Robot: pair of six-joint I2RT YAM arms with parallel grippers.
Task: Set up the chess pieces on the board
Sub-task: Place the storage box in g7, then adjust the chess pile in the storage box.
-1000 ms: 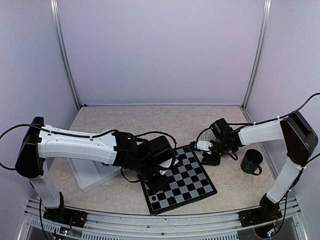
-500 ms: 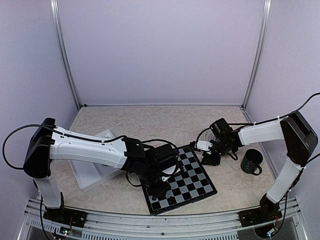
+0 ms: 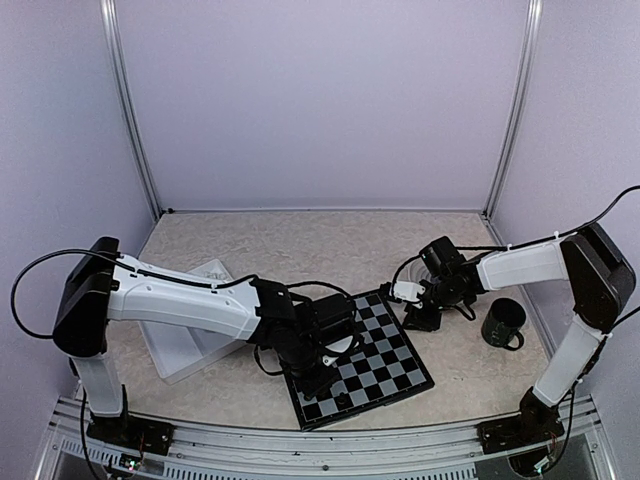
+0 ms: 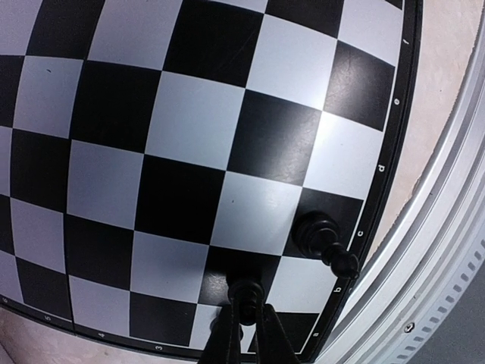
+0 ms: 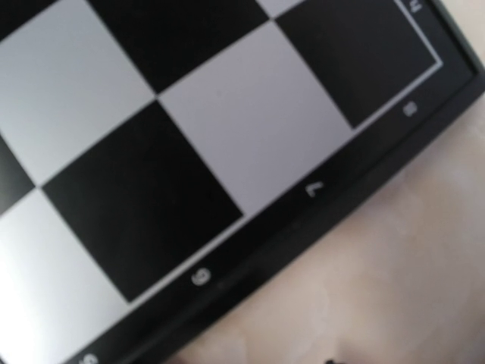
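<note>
The board lies between the arms, with black and pale grey squares. My left gripper hangs low over its near left part. In the left wrist view the left gripper is shut on a small black chess piece, over a black square near the board's corner. Another black piece stands alone on an edge square just to the right. My right gripper sits at the board's right corner. Its wrist view shows only the board's edge and no fingers.
A white compartment tray lies left of the board, partly under the left arm. A dark green mug stands to the right, beyond the right gripper. A metal rail runs along the table's near edge, close to the board.
The left arm has shifted right and lowered its gripper toward the near left part of the board, still holding the black piece. The right arm has not moved.
</note>
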